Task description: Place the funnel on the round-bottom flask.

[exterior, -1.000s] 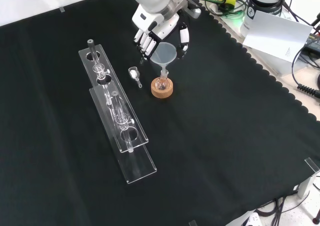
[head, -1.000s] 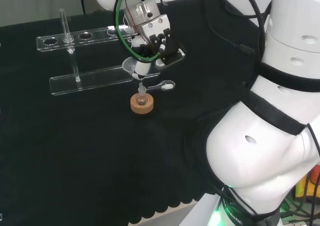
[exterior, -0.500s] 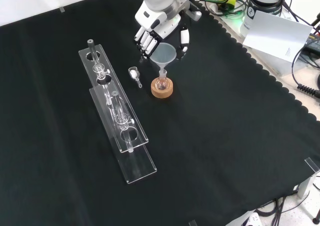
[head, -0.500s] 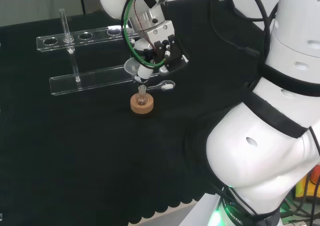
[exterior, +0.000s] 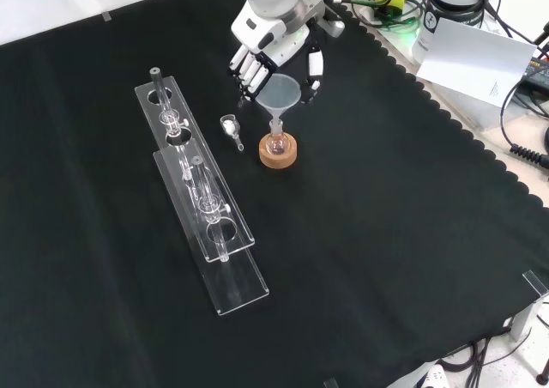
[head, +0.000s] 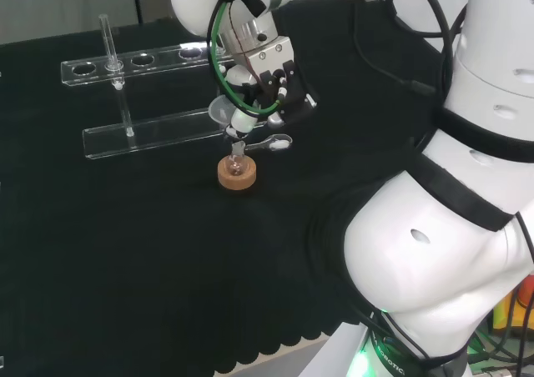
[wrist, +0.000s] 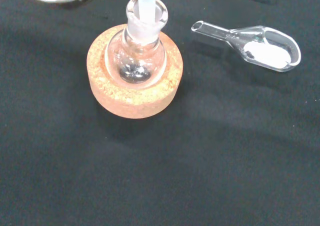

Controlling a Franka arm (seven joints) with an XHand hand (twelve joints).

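You see the hand pinching the funnel, stem down in the round-bottom flask on its cork ring; a clear scoop lies just right.

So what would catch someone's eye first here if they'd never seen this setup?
The hand, at the front view's top, holds a clear funnel whose stem enters the neck of a small round-bottom flask seated in a cork ring. Beside it lies a glass scoop with white powder.

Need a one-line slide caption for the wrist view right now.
Funnel stem entering the neck of the round-bottom flask on its cork ring, glass scoop with white powder lying alongside.
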